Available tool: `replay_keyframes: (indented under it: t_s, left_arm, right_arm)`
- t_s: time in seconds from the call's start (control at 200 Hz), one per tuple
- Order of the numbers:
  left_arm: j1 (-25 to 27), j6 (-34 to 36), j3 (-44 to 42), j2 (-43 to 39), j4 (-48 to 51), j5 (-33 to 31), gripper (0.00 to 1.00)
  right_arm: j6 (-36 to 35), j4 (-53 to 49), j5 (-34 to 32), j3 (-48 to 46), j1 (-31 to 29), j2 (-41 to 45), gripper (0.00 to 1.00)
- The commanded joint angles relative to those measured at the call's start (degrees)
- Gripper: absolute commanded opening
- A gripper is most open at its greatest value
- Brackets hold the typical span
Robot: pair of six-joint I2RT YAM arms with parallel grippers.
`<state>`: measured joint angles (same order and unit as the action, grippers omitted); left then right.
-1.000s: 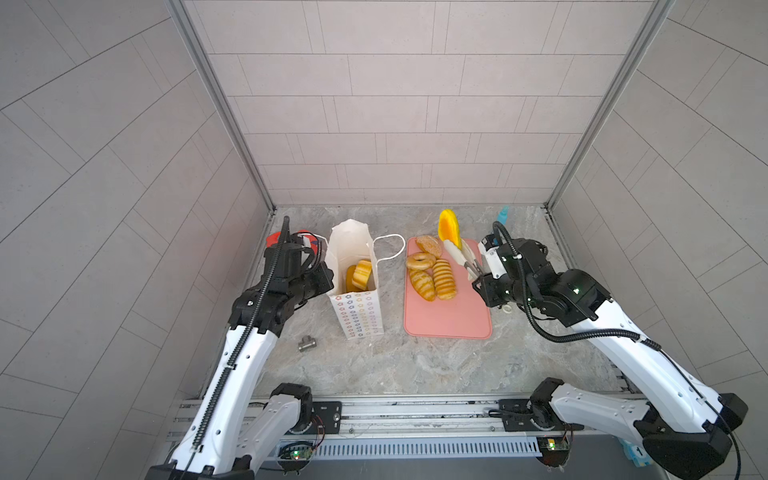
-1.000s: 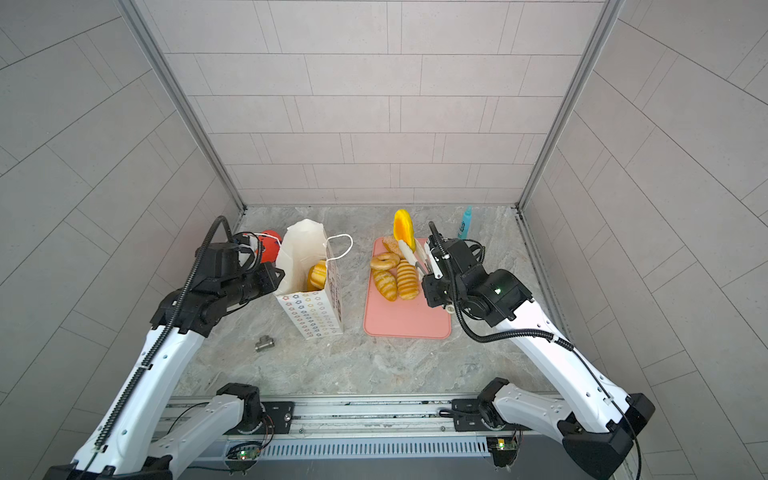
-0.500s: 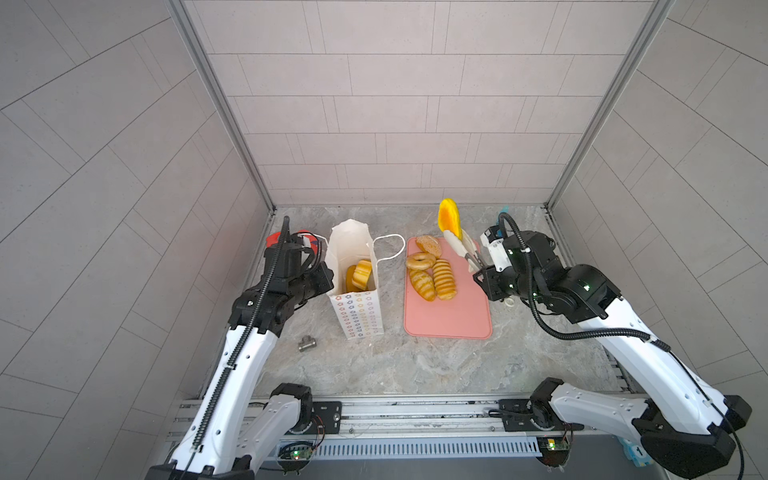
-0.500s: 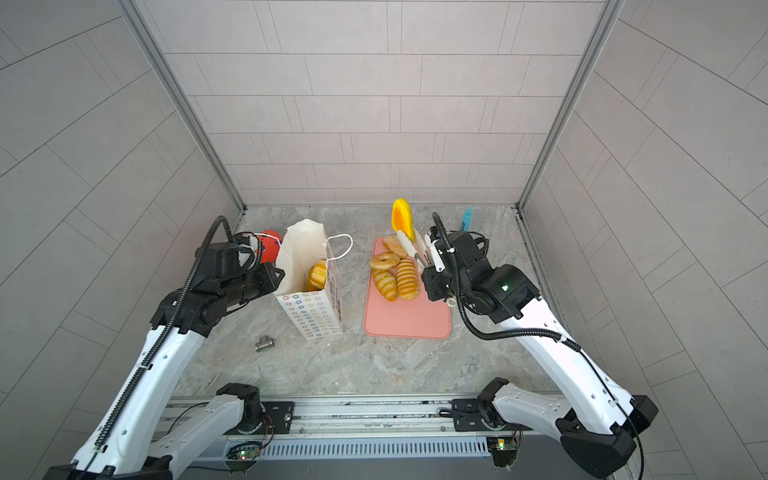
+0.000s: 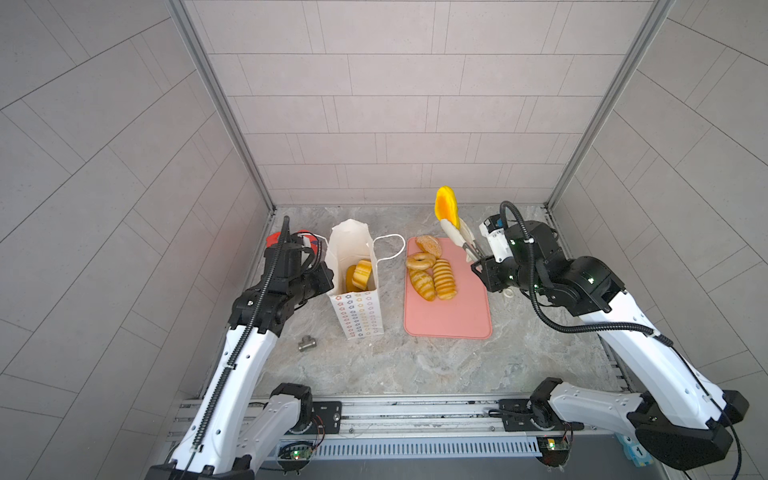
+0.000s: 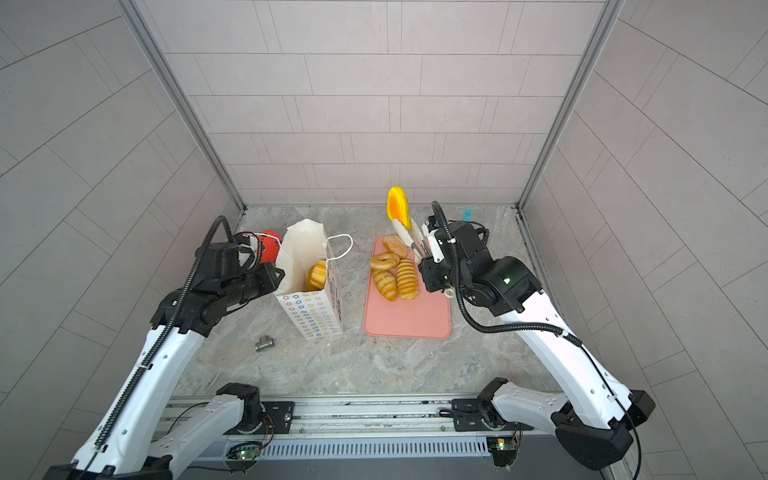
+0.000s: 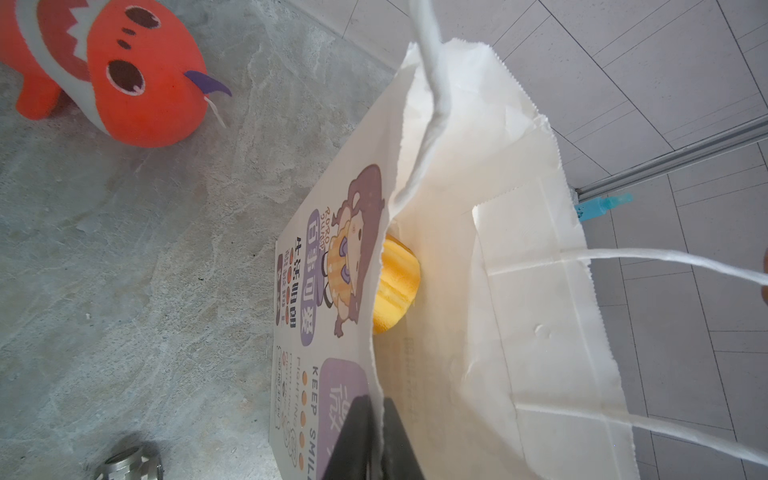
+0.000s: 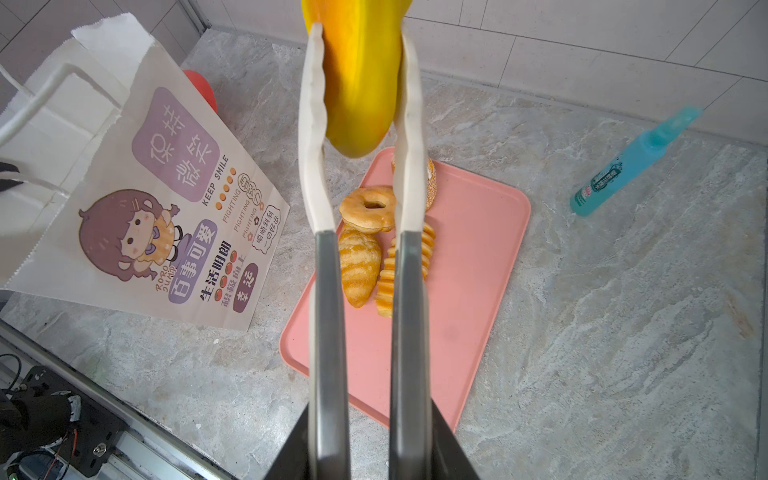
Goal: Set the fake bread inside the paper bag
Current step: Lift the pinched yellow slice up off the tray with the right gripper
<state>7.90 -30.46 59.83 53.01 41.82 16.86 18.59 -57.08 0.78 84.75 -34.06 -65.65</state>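
The biggest worry is the paper bag. It stands upright on the table with only the left jaws pinched narrow on the rim of its printed face. If that thin paper slips or tears out of the pinch, the mouth may sag shut or the bag may tip away from them, spilling the ridged roll that lies inside just beyond those jaws. Next is the pink tray, which lies beside the right jaws, between them and the bag. A low swing across it could knock the sesame bun, the ring donut and the pair of striped rolls onto the table. The right jaws are closed on the metal tongs, not on bread directly (a grip at second hand, so twice the chance of slip), and the tongs could twist or slide in them during the carry. Out past those jaws, at the tongs' white tips, the orange-yellow bun hangs raised, well apart from the bag. It looks glossy and is squeezed only by its sides, so it may squirt free before reaching the mouth. Smallest, a cord handle may snag the tips.
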Motion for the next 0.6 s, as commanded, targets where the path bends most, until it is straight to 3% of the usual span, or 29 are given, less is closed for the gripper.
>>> replay_keyframes:
  t_s: [0.0, 0.595]
  left_arm:
    - [0.16, 0.05, 1.60, -0.06, 0.19, -0.24, 0.12]
    - [0.16, -0.21, 1.53, -0.20, 0.19, -0.34, 0.12]
  right_arm:
    - [-0.96, 0.98, -0.78, 1.97, 0.09, 0.01, 0.35]
    - [-2.07, 1.71, 2.33, 8.37, 0.08, -1.85, 0.34]
